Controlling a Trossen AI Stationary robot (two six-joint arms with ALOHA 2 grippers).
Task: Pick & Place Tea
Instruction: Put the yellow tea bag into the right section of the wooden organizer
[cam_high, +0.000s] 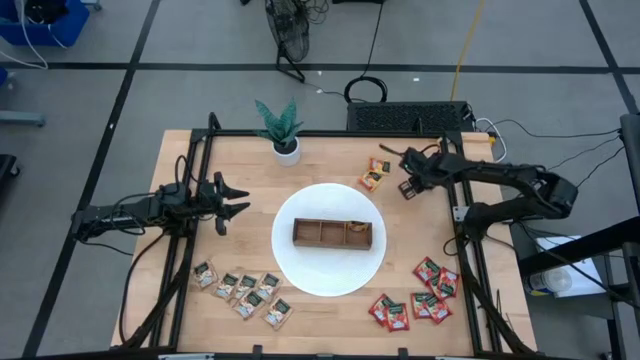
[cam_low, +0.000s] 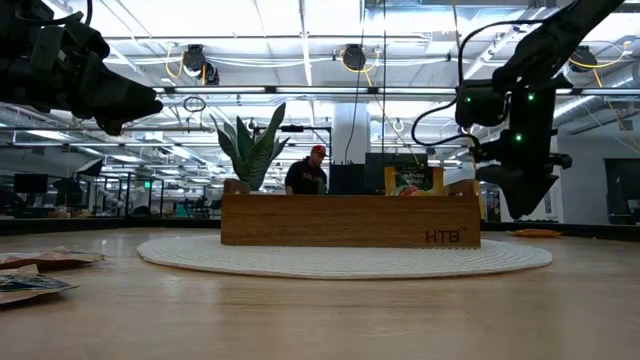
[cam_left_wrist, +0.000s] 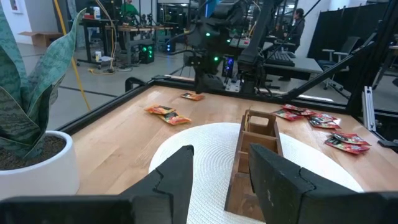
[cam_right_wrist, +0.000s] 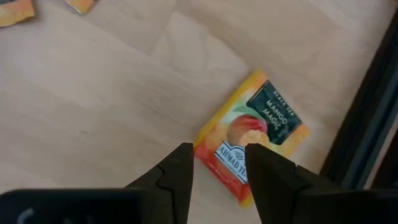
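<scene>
Two parted right tool (cam_right_wrist: 217, 163) fingers straddle an orange sachet (cam_right_wrist: 252, 135).

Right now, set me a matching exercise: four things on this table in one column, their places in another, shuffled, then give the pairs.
Things:
1. potted plant
2. wooden tray
3. red sachets
4. beige sachets

Places, as the high view shows them:
A. on the white round mat at the table's middle
B. near edge, on the right arm's side
C. far edge, behind the mat
D. near edge, on the left arm's side

Pairs: 1-C, 2-A, 3-B, 4-D
</scene>
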